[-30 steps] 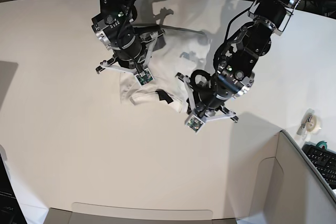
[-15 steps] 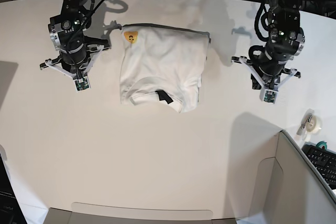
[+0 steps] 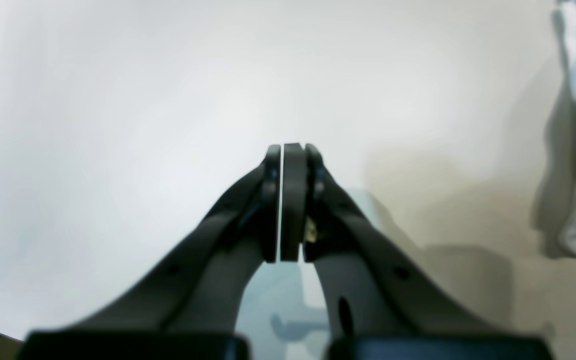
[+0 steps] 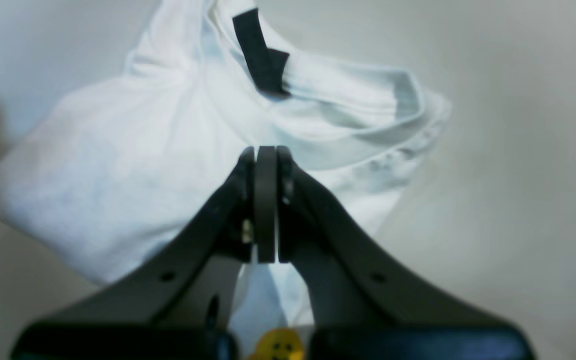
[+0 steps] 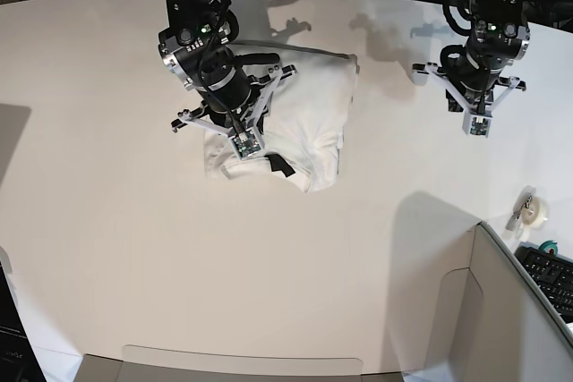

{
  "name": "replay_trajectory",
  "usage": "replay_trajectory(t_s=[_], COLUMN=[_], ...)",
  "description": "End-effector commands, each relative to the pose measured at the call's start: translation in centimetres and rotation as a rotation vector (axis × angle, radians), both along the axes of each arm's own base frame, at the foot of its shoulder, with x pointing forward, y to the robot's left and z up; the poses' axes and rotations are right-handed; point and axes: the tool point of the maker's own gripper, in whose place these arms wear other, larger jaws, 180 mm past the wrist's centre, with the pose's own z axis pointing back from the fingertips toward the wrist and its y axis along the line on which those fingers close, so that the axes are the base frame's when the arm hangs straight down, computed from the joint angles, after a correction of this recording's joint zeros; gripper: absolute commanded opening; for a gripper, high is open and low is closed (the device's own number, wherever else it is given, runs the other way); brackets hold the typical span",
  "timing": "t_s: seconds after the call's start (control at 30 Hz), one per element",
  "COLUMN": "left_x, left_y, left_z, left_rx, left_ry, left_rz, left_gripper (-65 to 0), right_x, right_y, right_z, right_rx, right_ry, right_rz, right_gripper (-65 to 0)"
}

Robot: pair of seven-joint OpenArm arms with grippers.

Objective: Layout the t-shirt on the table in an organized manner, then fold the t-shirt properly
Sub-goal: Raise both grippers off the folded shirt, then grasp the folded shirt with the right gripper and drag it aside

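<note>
T-shirt [image 5: 300,118] folded on surface [image 5: 134,248], under right fingers [image 4: 266,165] | right fingers pressed together, empty | left fingers [image 3: 290,165] pressed together, empty, t-shirt well aside

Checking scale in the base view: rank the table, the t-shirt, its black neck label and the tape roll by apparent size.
1. table
2. t-shirt
3. and 4. tape roll and black neck label: look alike, unranked.

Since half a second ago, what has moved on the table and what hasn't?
The right gripper swung in from the table's far left and now hangs over the folded t-shirt, jaws shut and holding nothing. The left gripper drifted slightly up and outward, also shut and empty. The t-shirt lies folded in the same spot, its black tag unmoved.
</note>
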Motion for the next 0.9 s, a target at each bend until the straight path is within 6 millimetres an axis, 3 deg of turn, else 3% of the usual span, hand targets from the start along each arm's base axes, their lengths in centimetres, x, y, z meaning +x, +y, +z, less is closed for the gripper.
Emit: replay_trajectory(t_s=[0.0, 0.3, 0.43, 0.67, 0.87], left_x=[0.4, -0.3, -0.4, -0.8, -0.9], left_y=[0.2, 0.0, -0.2, 0.0, -0.5], left_z=[1.0, 0.6, 0.6, 0.3, 0.1], left_rx=[0.015, 0.012, 0.009, 0.011, -0.008], left_ry=[-0.051, -0.063, -0.062, -0.051, -0.049], left_rz=[-0.008, -0.019, -0.022, -0.019, -0.014], left_gripper=[-64.8, -64.8, -64.8, -64.8, -64.8], right_x=[0.3, 0.2, -0.2, -1.2, -3.1], right_y=[0.7, 1.8, -0.4, -11.2, -18.3], right_z=[0.3, -6.0, -7.7, -8.2, -8.4], right_rx=[0.021, 0.007, -0.060, -0.228, -0.404], right_ry=[-0.014, 0.117, 0.144, 0.149, 0.184], right_rz=[0.010, 0.038, 0.038, -0.088, -0.056], right_gripper=[-65.0, -65.0, -65.0, -65.0, -65.0])
